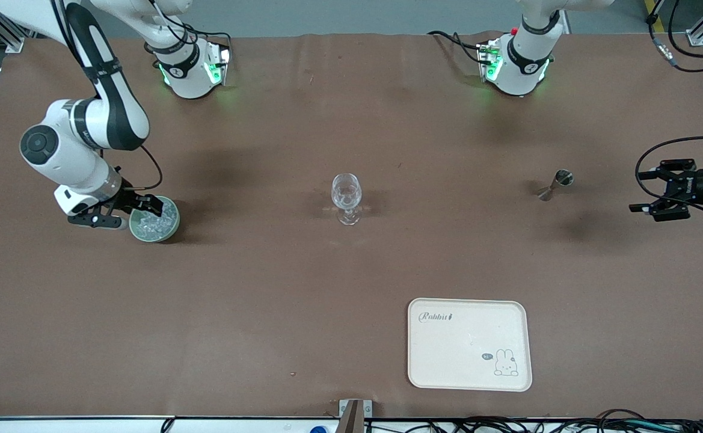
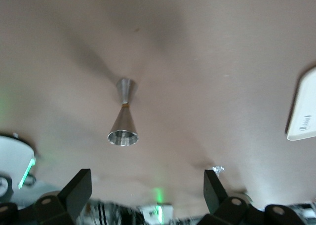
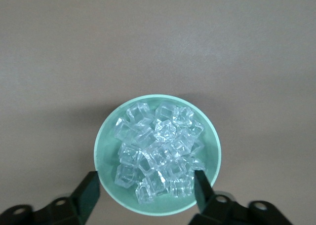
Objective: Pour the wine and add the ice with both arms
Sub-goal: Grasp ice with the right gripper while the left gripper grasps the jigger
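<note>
So the ice is heaped in a small green bowl sitting on the brown counter, out around 9 o'clock from the glass, toward the right arm's end. Clear little cubes, piled up close to the rim.

The right tool is right at that bowl, fingers spread wide. In the right wrist view one finger sits on each side of the bowl's near edge, and I can't say for sure they're touching the rim.

Middle of the counter there's a stemmed glass, upright. Can't really tell what's inside it.

Out at about 3 o'clock from the glass stands a little metal jigger, the double-cone kind. The left wrist view looks right into its open upper cup, which shows shiny metal; can't tell if there's any liquid in it.

The left tool hangs over the counter's edge at the left arm's end, roughly 3 o'clock from the jigger and well apart from it, fingers wide, gripping nothing.

Down around 5 o'clock from the glass, nearer the front camera, lies a cream tray with a rabbit drawing and "Rabbit" printed on it.
</note>
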Robot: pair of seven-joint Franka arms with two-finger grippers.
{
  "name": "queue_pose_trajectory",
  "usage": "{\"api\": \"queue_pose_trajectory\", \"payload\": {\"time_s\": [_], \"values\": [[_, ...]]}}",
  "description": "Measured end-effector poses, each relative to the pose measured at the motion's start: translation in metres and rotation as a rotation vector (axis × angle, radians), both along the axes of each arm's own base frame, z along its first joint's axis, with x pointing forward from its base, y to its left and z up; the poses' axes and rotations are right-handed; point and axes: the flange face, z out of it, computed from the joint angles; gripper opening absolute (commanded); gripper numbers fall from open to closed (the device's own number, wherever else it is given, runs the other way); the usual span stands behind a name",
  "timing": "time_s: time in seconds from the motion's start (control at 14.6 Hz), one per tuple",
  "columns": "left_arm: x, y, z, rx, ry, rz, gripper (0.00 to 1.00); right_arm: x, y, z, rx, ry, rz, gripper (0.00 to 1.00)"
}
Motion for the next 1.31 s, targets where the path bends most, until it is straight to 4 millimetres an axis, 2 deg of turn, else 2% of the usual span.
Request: {"api": "queue_pose_trajectory", "payload": {"time_s": [0.21, 0.41, 0.69, 1.03, 1.31], "values": [[-0.012, 0.013, -0.041, -0.044, 0.088, 0.057, 1.0, -0.001, 0.0, -0.019, 0.001, 0.008, -0.001, 0.68], [-0.029, 0.008, -0.088, -0.101, 0.163, 0.106, 1.0, -0.002, -0.001, -0.029, 0.002, 0.024, -0.002, 0.63], [-0.059, 0.01, -0.141, -0.19, 0.199, 0.183, 0.99, -0.003, -0.004, -0.035, 0.0, 0.024, -0.006, 0.63], [-0.082, -0.003, -0.179, -0.283, 0.202, 0.217, 0.99, -0.002, -0.005, -0.041, -0.001, 0.017, -0.005, 0.6], [-0.087, -0.026, -0.195, -0.352, 0.203, 0.255, 0.96, -0.003, -0.005, -0.042, -0.002, 0.025, -0.004, 0.44]]}}
